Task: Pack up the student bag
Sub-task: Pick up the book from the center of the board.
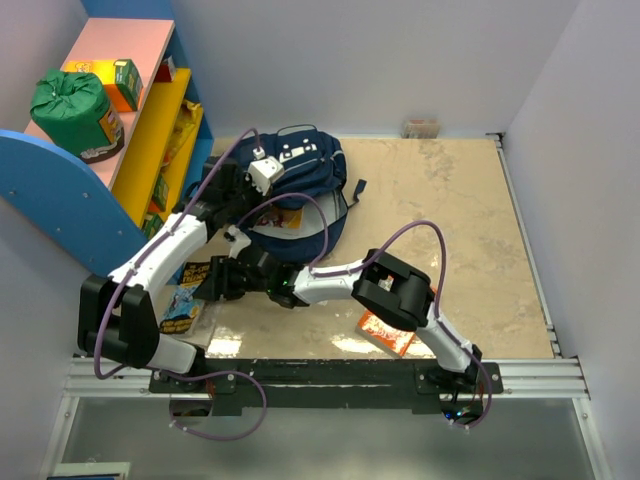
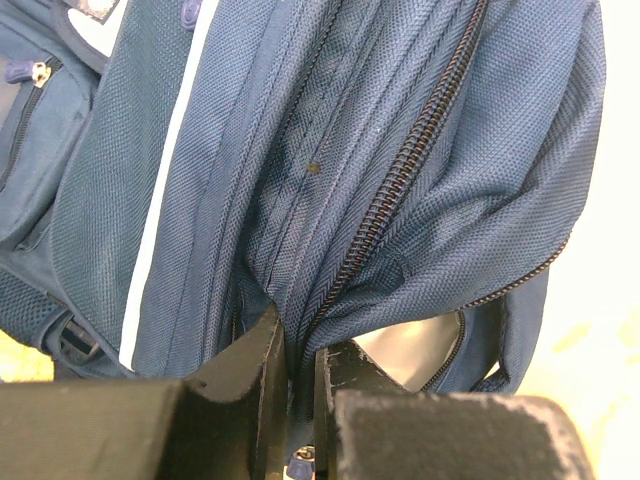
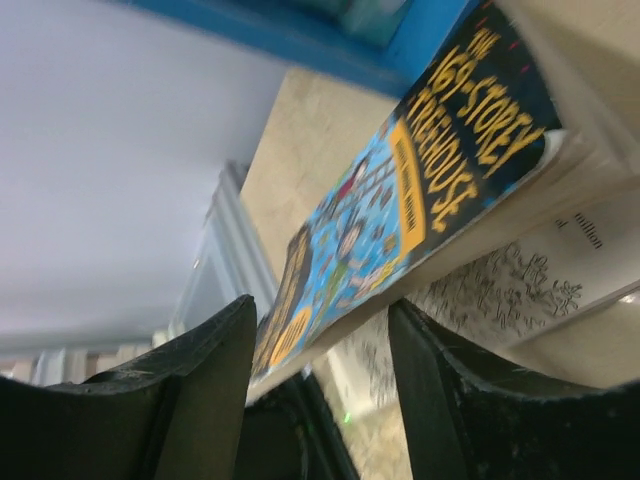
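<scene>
Left hand (image 2: 300, 345) on near-far student bag (image 1: 303, 168)

The student bag (image 2: 200, 200) is showing coarse, matt woven cloth with a ribbed coil zipper (image 2: 405, 170). The book (image 3: 400, 210) cover is reflecting glossily; its paper pages are appearing matt.

Quick tally. One navy backpack (image 1: 305, 160) is counted. Three books are spotted: a Treehouse paperback (image 3: 400, 200), an orange-covered book (image 1: 388, 335), and what looks like a third book (image 1: 290, 218) at the bag's mouth. One green drawstring sack (image 1: 68, 102) and one green-and-orange box (image 1: 122, 82) are seen on one shelf unit (image 1: 60, 195). Two grippers are counted, the left gripper (image 2: 300, 400) and the right gripper (image 3: 320, 340).
</scene>
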### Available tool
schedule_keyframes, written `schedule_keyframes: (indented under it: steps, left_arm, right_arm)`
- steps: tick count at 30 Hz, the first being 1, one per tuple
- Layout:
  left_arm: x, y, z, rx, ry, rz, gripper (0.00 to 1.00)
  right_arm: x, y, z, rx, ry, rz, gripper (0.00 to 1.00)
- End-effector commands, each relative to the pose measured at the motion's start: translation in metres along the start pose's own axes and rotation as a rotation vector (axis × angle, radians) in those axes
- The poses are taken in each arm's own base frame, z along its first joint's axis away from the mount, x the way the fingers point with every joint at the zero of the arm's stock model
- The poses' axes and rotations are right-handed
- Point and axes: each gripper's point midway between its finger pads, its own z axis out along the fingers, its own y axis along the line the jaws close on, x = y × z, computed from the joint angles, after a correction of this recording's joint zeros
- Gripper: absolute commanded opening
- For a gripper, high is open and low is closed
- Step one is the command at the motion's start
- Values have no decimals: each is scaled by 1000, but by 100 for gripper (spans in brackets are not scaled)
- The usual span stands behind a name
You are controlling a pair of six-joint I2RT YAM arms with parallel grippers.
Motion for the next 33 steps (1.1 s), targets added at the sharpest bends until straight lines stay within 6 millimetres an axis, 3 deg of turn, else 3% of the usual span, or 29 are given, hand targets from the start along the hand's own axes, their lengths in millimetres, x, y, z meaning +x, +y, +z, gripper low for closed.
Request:
schedule_keyframes:
  steps: [1,3,12,20,23,27,29,30,31,33]
  left_arm:
    - [-58,-4,-26,11,-193,112,0]
    - [-57,-4,-25,11,-191,110,0]
    - [-57,-5,-28,10,-191,112,0]
    - [-53,-5,-28,5,-182,111,0]
    - [-54,-5,-29,0,-184,109,0]
    - [-61,2,-29,-30,-195,107,0]
    - [-60,3,-25,-26,-189,95,0]
    - [-64,2,-25,-19,-195,97,0]
    - [-64,2,-24,-15,-195,93,0]
    - [-65,2,-22,-7,-201,86,0]
  right_arm:
    - [-61,-18,15,135,-201,44,57]
    - [-56,-30,20,210,-189,37,57]
    - [-54,-41,32,276,-155,11,48]
    - [-48,-34,23,239,-121,-5,9]
    - [-53,-15,13,192,-124,-40,0]
    - [-66,40,-26,55,-152,-156,0]
    - [-63,63,-60,10,-141,-184,0]
    - [-55,54,-72,21,-123,-202,0]
    - [-63,83,-97,-37,-140,-218,0]
    - [-56,89,-118,-63,-125,-237,0]
